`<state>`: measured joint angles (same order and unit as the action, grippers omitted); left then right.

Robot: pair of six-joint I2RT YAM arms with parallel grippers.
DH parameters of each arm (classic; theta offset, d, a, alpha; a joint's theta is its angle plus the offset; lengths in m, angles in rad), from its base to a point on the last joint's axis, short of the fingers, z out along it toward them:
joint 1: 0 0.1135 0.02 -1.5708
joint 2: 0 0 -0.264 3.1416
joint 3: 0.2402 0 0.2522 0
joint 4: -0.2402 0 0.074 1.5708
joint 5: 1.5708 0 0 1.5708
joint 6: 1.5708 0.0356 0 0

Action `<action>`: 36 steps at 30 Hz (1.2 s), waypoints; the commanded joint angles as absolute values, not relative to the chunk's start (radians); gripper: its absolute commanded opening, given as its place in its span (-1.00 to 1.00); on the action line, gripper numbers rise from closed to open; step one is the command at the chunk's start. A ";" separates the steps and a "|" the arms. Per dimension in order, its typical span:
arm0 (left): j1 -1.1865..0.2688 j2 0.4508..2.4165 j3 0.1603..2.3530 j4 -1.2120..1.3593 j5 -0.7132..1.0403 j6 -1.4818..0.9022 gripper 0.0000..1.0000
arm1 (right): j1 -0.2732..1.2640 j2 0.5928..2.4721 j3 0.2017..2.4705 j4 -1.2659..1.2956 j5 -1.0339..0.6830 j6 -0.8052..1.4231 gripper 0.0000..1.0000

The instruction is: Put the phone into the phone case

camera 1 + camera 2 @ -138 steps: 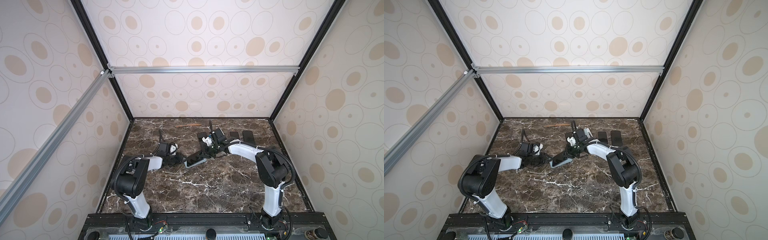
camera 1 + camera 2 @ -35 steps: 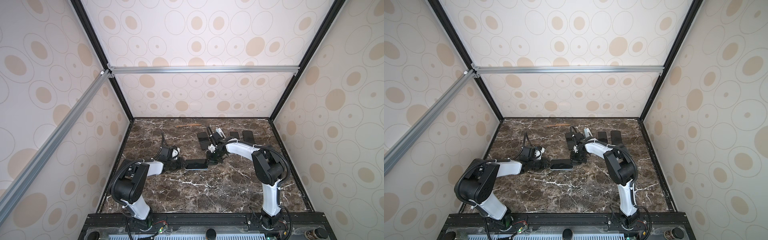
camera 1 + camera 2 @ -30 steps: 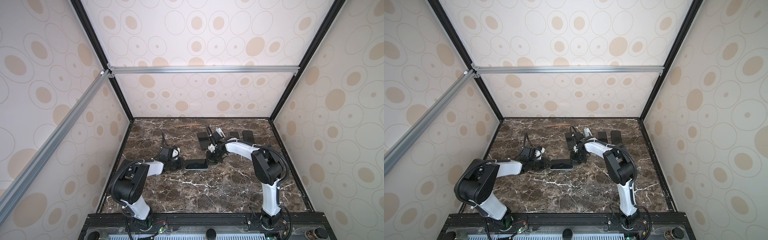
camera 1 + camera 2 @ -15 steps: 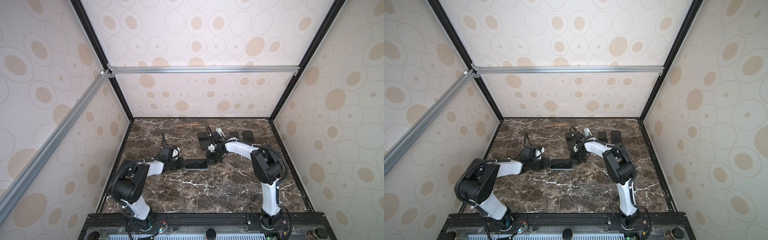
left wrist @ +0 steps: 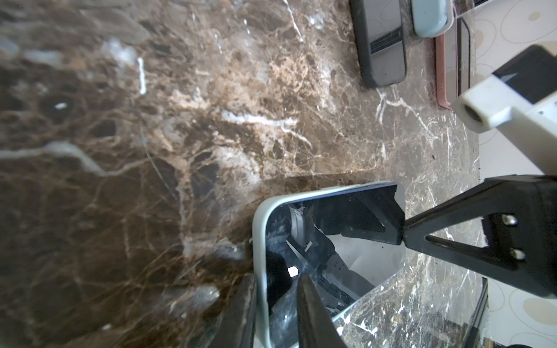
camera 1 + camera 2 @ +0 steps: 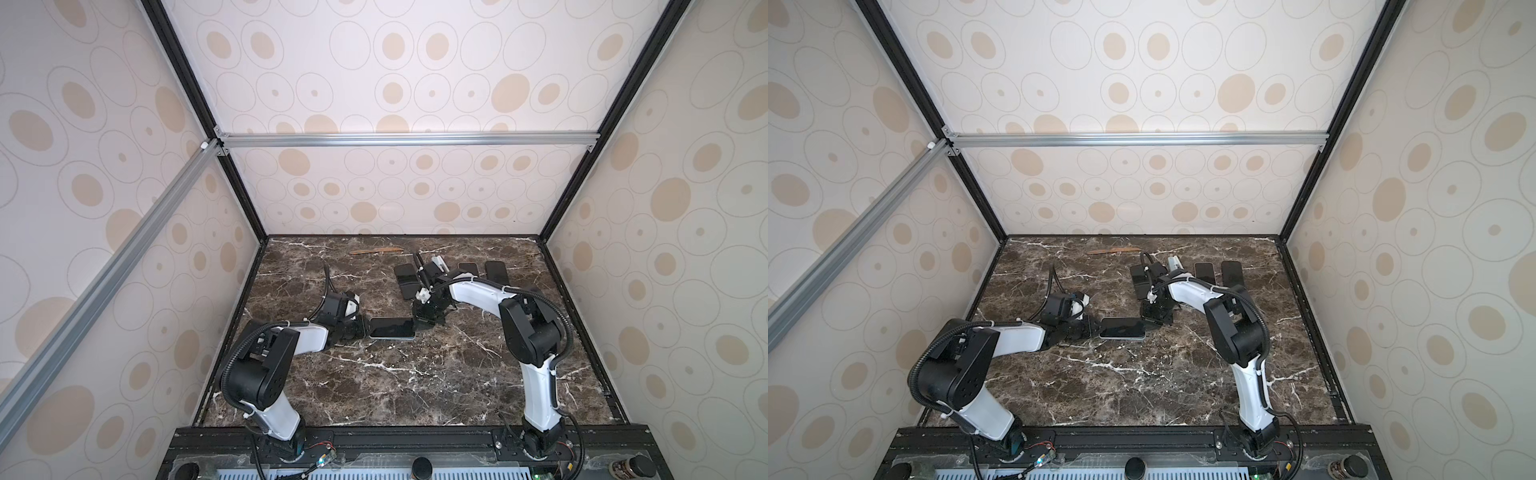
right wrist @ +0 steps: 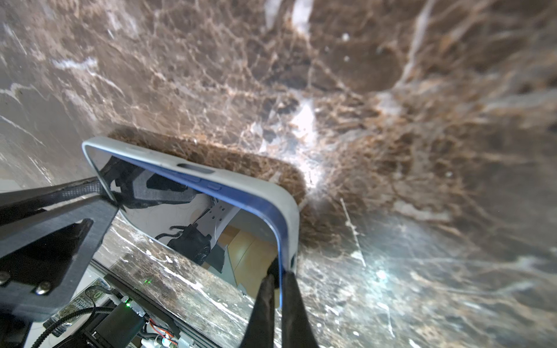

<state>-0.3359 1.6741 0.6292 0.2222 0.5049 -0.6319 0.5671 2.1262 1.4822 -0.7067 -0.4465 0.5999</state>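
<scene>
The white-and-black left arm point(image 6: 307, 337) lay low over the dark brown marble bench point(image 6: 374, 386), forearm almost level, with the left pincer point(image 6: 365, 328) at the left end of a slim phone with a glossy black face point(image 6: 392, 328); its fingers point(image 5: 313, 313) stood narrowly parted astride the rim there, one outside it and one over the glass, and whether they clamped it could not be told; the right arm point(image 6: 536, 332) stood up from the bench's front edge, folded at a high elbow and angled back toward the middle, wrist bent down; the right pincer point(image 6: 419, 322), fingers all but together and gripping nothing discernible, met the phone's right rear corner; the phone lay flat mid-bench, seated in a pale grey-white soft phone case point(image 7: 247, 186), a strip of its blue side point(image 7: 259, 208) showing above the case's lip along one long edge; the glass mirrored both pincers; other dark handsets point(image 6: 496, 272) lay well apart at the bench's rear.
</scene>
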 commanded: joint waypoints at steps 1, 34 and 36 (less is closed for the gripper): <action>-0.408 1.764 0.548 0.014 0.502 -0.643 -0.50 | 0.704 2.581 1.320 -0.477 -0.402 0.582 -0.87; -0.422 1.624 0.479 0.081 0.410 -0.718 -0.51 | 0.702 2.112 1.332 -0.604 -0.289 0.554 -0.62; -0.409 1.605 0.471 0.081 0.401 -0.721 -0.51 | 0.697 2.090 1.364 -0.632 -0.260 0.544 -0.59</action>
